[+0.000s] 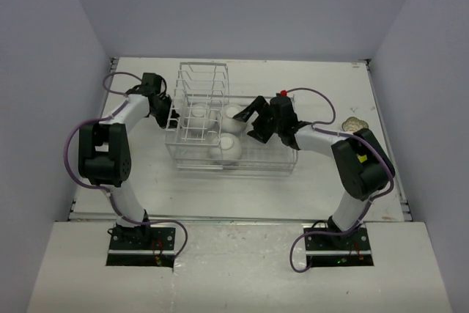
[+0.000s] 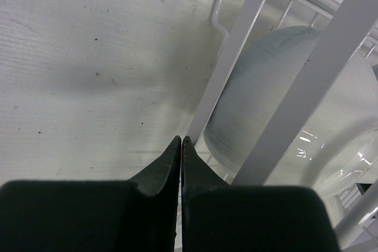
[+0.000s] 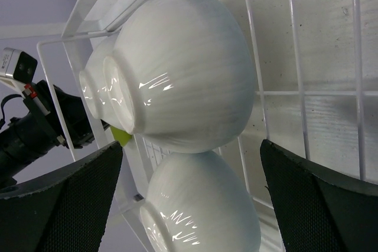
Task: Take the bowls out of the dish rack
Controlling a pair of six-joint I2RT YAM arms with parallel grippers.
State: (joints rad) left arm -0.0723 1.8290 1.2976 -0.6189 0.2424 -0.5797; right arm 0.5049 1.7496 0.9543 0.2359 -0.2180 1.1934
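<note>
The white wire dish rack [image 1: 278, 160] stands mid-table. Three white bowls lie in it upside down: two at the back [image 1: 199, 113] [image 1: 233, 115] and one in front [image 1: 226, 149]. My right gripper [image 1: 248, 119] is open inside the rack beside them. In the right wrist view its jaws [image 3: 190, 146] stand wide on either side of two white bowls, one above [image 3: 183, 69] and one below [image 3: 207, 205]; a lime-yellow sliver [image 3: 121, 136] shows behind. My left gripper [image 1: 167, 108] is shut and empty at the rack's left end, its tips [image 2: 181, 140] against a rack wire [image 2: 236, 51], with a white bowl [image 2: 260, 104] behind the wire.
A brown-green patterned bowl [image 1: 354, 124] sits on the table to the right of the rack. The rack's taller slotted section [image 1: 201, 78] rises at the back left. Grey walls close in the table on three sides.
</note>
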